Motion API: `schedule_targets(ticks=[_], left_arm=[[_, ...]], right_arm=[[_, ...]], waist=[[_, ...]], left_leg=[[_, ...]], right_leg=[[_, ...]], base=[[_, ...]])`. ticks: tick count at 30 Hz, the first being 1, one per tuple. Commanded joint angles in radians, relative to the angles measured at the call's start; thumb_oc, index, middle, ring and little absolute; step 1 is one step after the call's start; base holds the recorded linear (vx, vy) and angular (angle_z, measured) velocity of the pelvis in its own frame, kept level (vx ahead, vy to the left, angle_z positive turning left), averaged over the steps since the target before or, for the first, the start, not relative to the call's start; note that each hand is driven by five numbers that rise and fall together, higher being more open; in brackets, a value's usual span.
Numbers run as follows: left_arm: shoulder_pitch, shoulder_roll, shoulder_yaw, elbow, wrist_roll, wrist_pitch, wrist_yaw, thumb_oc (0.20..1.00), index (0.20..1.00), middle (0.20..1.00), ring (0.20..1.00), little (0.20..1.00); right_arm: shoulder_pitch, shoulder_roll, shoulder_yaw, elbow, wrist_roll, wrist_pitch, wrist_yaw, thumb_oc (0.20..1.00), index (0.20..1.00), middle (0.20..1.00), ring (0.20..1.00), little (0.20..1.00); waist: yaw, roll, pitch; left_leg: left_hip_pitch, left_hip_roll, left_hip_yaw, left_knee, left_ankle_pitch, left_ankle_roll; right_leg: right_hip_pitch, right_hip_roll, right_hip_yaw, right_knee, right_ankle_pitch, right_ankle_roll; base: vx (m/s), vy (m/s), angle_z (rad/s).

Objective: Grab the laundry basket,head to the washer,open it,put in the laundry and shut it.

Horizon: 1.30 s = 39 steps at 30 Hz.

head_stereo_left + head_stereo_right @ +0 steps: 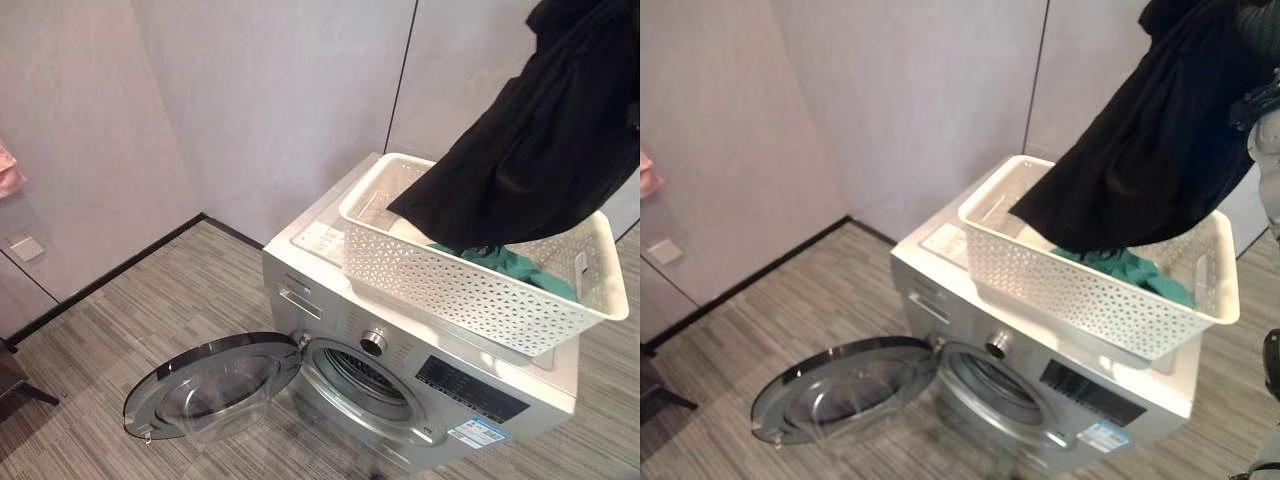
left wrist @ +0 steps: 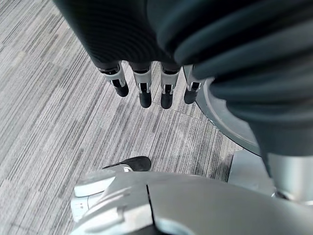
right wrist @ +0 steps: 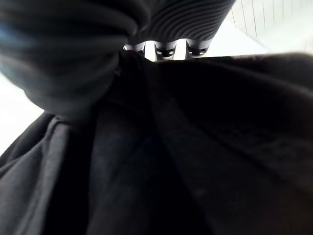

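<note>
One white perforated laundry basket (image 1: 470, 285) sat on top of the silver front-loading washer (image 1: 400, 400), presumably parked there so both arms were free and the clothes stayed within easy reach above the drum. The round washer door (image 1: 215, 385) was swung fully open to the robot's left, lying low over the striped floor (image 1: 130, 310), which left the drum opening (image 1: 365, 380) clear for loading. One black garment (image 1: 545, 130) hung high over the basket's right half, its lower edge draping down into the basket; it appeared lifted that far so the cloth would come free of the rim before going down to the drum. In the right wrist view the right hand (image 3: 166, 48) had its fingers buried in the black cloth, so it read as clenched on the garment. One teal-green garment (image 1: 510, 265) remained in the basket beneath the black one. The left hand (image 2: 146, 90) hung idle above the floor beside the door's rim, fingers straight and released, holding nothing. Count: one basket, one washer, one open door, two garments visible (one black lifted, one teal waiting). Judgement: loading step under way, door closing not yet done.
</note>
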Motion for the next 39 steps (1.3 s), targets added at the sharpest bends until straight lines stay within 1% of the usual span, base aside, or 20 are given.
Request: schedule_targets(ticks=[1,5,12,16,19,20,22,24,25,26,27,28,29,30,31,33,35,36,37,39], left_arm=[[-0.047,0.04,-0.08,0.068,0.028,-0.012,0.019,1.0,1.0,1.0,1.0,1.0],[-0.053,0.037,-0.08,0.065,0.026,-0.015,0.022,1.0,1.0,1.0,1.0,1.0],[-0.078,0.026,-0.09,0.061,0.04,-0.022,0.026,1.0,1.0,1.0,1.0,1.0],[-0.11,0.022,-0.127,0.05,0.067,-0.025,0.024,1.0,1.0,1.0,1.0,1.0],[-0.141,0.018,-0.198,0.031,0.119,-0.031,0.01,1.0,1.0,1.0,1.0,1.0],[-0.143,0.017,-0.199,0.031,0.119,-0.031,0.009,1.0,1.0,1.0,1.0,1.0],[-0.151,0.018,-0.216,0.028,0.134,-0.03,0.002,1.0,1.0,1.0,1.0,1.0],[-0.162,0.019,-0.212,0.021,0.136,-0.026,0.002,1.0,1.0,1.0,1.0,1.0],[-0.165,0.025,-0.204,0.013,0.13,-0.025,0.005,1.0,1.0,1.0,1.0,1.0],[-0.163,0.035,-0.186,0.003,0.113,-0.02,0.007,1.0,1.0,1.0,1.0,1.0],[-0.164,0.037,-0.185,0.002,0.113,-0.02,0.007,1.0,1.0,1.0,1.0,1.0],[-0.157,0.04,-0.175,0.001,0.106,-0.017,0.011,1.0,1.0,1.0,1.0,1.0],[-0.152,0.043,-0.162,-0.002,0.099,-0.014,0.013,1.0,1.0,1.0,1.0,1.0],[-0.146,0.043,-0.155,-0.002,0.093,-0.013,0.014,1.0,1.0,1.0,1.0,1.0],[-0.126,0.049,-0.13,-0.007,0.075,-0.008,0.02,1.0,1.0,1.0,1.0,1.0],[-0.123,0.052,-0.129,-0.009,0.075,-0.007,0.02,1.0,1.0,1.0,1.0,1.0],[-0.087,0.068,-0.091,-0.013,0.056,-0.007,0.032,1.0,1.0,1.0,1.0,1.0],[-0.064,0.075,-0.061,-0.011,0.024,-0.011,0.044,1.0,1.0,1.0,1.0,1.0],[-0.061,0.072,-0.059,-0.011,0.023,-0.011,0.045,1.0,1.0,1.0,1.0,1.0],[-0.039,0.071,-0.03,-0.004,-0.005,-0.017,0.057,1.0,1.0,1.0,1.0,1.0]], right_arm=[[-0.247,-0.064,0.069,0.051,0.014,-0.001,-0.088,0.2,0.2,0.2,0.2,0.2],[-0.3,-0.061,0.102,0.022,0.056,-0.016,-0.083,0.2,0.2,0.2,0.2,0.2],[-0.232,-0.058,0.033,-0.092,0.032,-0.021,-0.09,0.2,0.2,0.2,0.2,0.2],[-0.184,-0.087,-0.024,-0.134,0.004,-0.009,-0.122,0.2,0.2,0.2,0.2,0.2],[-0.185,-0.144,-0.06,-0.187,-0.008,0.007,-0.159,0.2,0.2,0.2,0.2,0.2],[-0.186,-0.145,-0.06,-0.188,-0.008,0.008,-0.158,0.2,0.2,0.2,0.2,0.2],[-0.215,-0.158,-0.066,-0.259,-0.009,0.016,-0.167,0.2,0.2,0.2,0.2,0.2],[-0.215,-0.162,-0.072,-0.306,-0.018,0.02,-0.164,0.2,0.2,0.2,0.2,0.2],[-0.217,-0.167,-0.079,-0.342,-0.02,0.017,-0.162,0.2,0.2,0.2,0.2,0.2],[-0.214,-0.163,-0.102,-0.403,-0.023,0.013,-0.162,0.2,0.2,0.2,0.2,0.2],[-0.207,-0.163,-0.11,-0.407,-0.024,0.015,-0.161,0.2,0.2,0.2,0.2,0.2],[-0.206,-0.156,-0.118,-0.432,-0.025,0.009,-0.159,0.2,0.2,0.2,0.2,0.2],[-0.202,-0.14,-0.134,-0.455,-0.025,0.005,-0.16,0.2,0.2,0.2,0.2,0.2],[-0.203,-0.129,-0.142,-0.471,-0.02,-0.002,-0.158,0.2,0.2,0.2,0.2,0.2],[-0.198,-0.106,-0.16,-0.5,-0.018,-0.012,-0.157,0.2,0.2,0.2,0.2,0.2],[-0.193,-0.103,-0.166,-0.502,-0.019,-0.011,-0.156,0.2,0.2,0.2,0.2,0.2],[-0.216,-0.092,-0.142,-0.507,-0.039,-0.018,-0.138,0.2,0.2,0.2,0.2,0.2],[-0.241,-0.077,-0.096,-0.479,-0.04,-0.018,-0.126,0.2,0.2,0.2,0.2,0.2],[-0.256,-0.073,-0.081,-0.471,-0.038,-0.02,-0.128,0.2,0.2,0.2,0.2,0.2],[-0.279,-0.042,-0.052,-0.442,-0.024,-0.023,-0.121,0.2,0.2,0.2,0.2,0.2]], waist=[[0.019,-0.088,-0.006],[0.011,-0.087,-0.008],[0.001,-0.085,-0.005],[-0.008,-0.088,-0.003],[-0.032,-0.094,0.01],[-0.032,-0.095,0.01],[-0.045,-0.1,0.023],[-0.047,-0.094,0.034],[-0.046,-0.087,0.041],[-0.041,-0.074,0.058],[-0.039,-0.077,0.06],[-0.036,-0.071,0.063],[-0.032,-0.068,0.066],[-0.031,-0.064,0.063],[-0.024,-0.063,0.057],[-0.021,-0.068,0.055],[0.002,-0.082,0.032],[0.027,-0.092,0.014],[0.031,-0.088,0.011],[0.06,-0.106,-0.007]], left_leg=[[0.049,-0.007,0.044,0.007,-0.109,0.015],[0.052,-0.015,0.057,0.007,-0.114,0.018],[0.045,-0.04,0.055,0.011,-0.118,0.035],[0.031,-0.074,0.037,0.007,-0.119,0.053],[0.008,-0.132,0.02,0.007,-0.127,0.077],[0.007,-0.134,0.02,0.007,-0.126,0.079],[0.006,-0.155,0.036,0.007,-0.132,0.09],[0.004,-0.157,0.047,0.007,-0.127,0.097],[-0.002,-0.155,0.06,0.007,-0.119,0.103],[-0.001,-0.15,0.088,0.007,-0.107,0.111],[0.001,-0.151,0.089,0.007,-0.108,0.111],[-0.006,-0.149,0.104,0.007,-0.096,0.117],[-0.01,-0.149,0.124,0.007,-0.085,0.125],[-0.01,-0.147,0.125,0.007,-0.089,0.127],[-0.024,-0.146,0.162,0.007,-0.074,0.137],[-0.024,-0.149,0.168,0.007,-0.076,0.136],[-0.063,-0.154,0.219,0.007,-0.056,0.144],[-0.098,-0.157,0.259,0.007,-0.037,0.147],[-0.098,-0.156,0.266,0.007,-0.037,0.146],[-0.138,-0.156,0.299,0.008,-0.016,0.145]], right_leg=[[0.071,-0.034,-0.001,0.014,-0.159,0.036],[0.063,-0.04,0.008,0.015,-0.148,0.044],[0.049,-0.065,0.012,0.026,-0.134,0.057],[0.033,-0.104,-0.004,0.053,-0.121,0.075],[-0.014,-0.173,-0.017,0.112,-0.086,0.106],[-0.016,-0.176,-0.017,0.114,-0.087,0.107],[-0.05,-0.209,-0.03,0.147,-0.062,0.121],[-0.069,-0.213,-0.036,0.184,-0.071,0.117],[-0.069,-0.21,-0.058,0.211,-0.087,0.106],[-0.066,-0.195,-0.098,0.303,-0.144,0.08],[-0.069,-0.197,-0.095,0.314,-0.151,0.079],[-0.063,-0.186,-0.116,0.351,-0.174,0.069],[-0.066,-0.176,-0.128,0.43,-0.209,0.061],[-0.057,-0.158,-0.122,0.484,-0.241,0.067],[-0.043,-0.135,-0.134,0.579,-0.284,0.063],[-0.051,-0.139,-0.126,0.59,-0.291,0.063],[0.022,-0.113,-0.144,0.606,-0.287,0.071],[0.07,-0.107,-0.142,0.583,-0.252,0.083],[0.07,-0.104,-0.135,0.576,-0.247,0.084],[0.121,-0.077,-0.11,0.505,-0.229,0.09]], base=[[0.0,0.0,0.0],[-0.01,0.025,-0.05],[-0.05,0.076,-0.09],[-0.09,0.143,0.07],[-0.18,0.256,0.32],[-0.14,0.21,0.4],[-0.16,0.165,0.21],[-0.17,0.128,-0.05],[-0.25,0.169,-0.28],[-0.17,0.115,-0.4],[-0.16,0.107,-0.6],[-0.11,0.08,-0.7],[-0.1,0.103,-0.55],[-0.14,0.092,-0.87],[-0.08,0.046,-0.65],[-0.11,0.006,-0.62],[-0.28,-0.045,-0.76],[-0.22,-0.047,-0.85],[-0.23,-0.07,-1.45],[-0.18,-0.122,-1.45]])
